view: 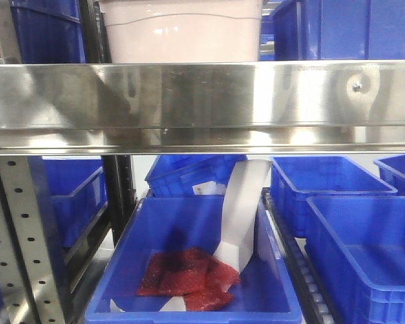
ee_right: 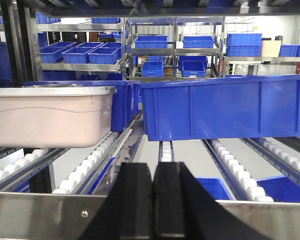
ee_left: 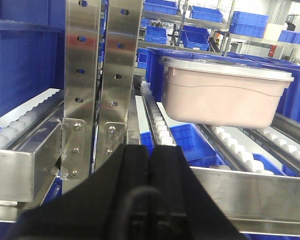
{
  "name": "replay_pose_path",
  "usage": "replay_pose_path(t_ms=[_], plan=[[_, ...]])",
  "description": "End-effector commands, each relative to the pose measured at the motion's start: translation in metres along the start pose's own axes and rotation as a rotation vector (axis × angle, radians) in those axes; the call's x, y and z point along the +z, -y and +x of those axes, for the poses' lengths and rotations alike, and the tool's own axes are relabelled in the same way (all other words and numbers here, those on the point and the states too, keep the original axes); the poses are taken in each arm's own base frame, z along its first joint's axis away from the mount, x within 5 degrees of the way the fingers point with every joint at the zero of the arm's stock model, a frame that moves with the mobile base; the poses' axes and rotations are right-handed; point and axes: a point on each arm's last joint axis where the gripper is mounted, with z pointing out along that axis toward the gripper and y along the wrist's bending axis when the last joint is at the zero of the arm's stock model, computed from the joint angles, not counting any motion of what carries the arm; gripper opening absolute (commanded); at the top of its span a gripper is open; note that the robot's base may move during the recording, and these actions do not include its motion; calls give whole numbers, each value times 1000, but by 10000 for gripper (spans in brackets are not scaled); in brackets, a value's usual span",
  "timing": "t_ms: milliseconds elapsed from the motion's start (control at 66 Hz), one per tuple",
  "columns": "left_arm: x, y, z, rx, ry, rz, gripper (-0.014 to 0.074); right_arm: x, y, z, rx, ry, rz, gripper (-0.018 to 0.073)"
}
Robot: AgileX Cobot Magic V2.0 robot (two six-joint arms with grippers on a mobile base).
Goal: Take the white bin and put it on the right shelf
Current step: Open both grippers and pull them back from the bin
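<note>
**White bin sitting on the roller shelf, both grippers closed and empty**

The front-facing view is showing only the lower part of the white bin (view: pixel 181 30) at the top centre of the frame, resting just above the wide stainless-steel front beam of the right shelf (view: pixel 202 94). Below the beam, a blue bin (view: pixel 196 270) is holding red packets (view: pixel 189 280) and a curling white paper strip (view: pixel 241 209), a level neither wrist view is showing clearly.

The left wrist view is revealing the bin's lid rim and its seat on the white rollers (ee_left: pixel 240 155), with perforated uprights (ee_left: pixel 100 85) filling the left of the frame. The right wrist view is placing the white bin (ee_right: pixel 50 117) at the left, clearly apart from a large blue bin (ee_right: pixel 225 107) at centre right.

The left gripper (ee_left: pixel 150 165) is sitting at the bottom centre with its fingers pressed together, holding nothing, apart from the bin. The right gripper (ee_right: pixel 153 185) is likewise closed, empty, and low in its frame in front of the beam.
</note>
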Motion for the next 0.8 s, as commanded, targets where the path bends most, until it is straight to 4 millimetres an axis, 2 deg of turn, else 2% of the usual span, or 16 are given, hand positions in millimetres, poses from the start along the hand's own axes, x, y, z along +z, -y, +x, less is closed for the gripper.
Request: replay_pose_path(t_ms=[0, 394, 500, 591, 697, 788], plan=[[-1, -2, -13, -12, 72, -27, -118, 0, 3, -12, -6, 58, 37, 41], [-1, -2, -13, -12, 72, -27, -118, 0, 3, -12, -15, 60, 43, 41], [-1, -2, -13, -12, 72, -27, -118, 0, 6, -10, -218, 46, 60, 41], [-1, -2, -13, -12, 72, -27, -118, 1, 8, -7, -296, 47, 51, 41], [-1, -2, -13, -12, 72, -27, -118, 3, 11, 3, -181, 58, 55, 41], [-1, -2, -13, -12, 72, -27, -118, 6, 13, 20, -99, 53, 38, 41]])
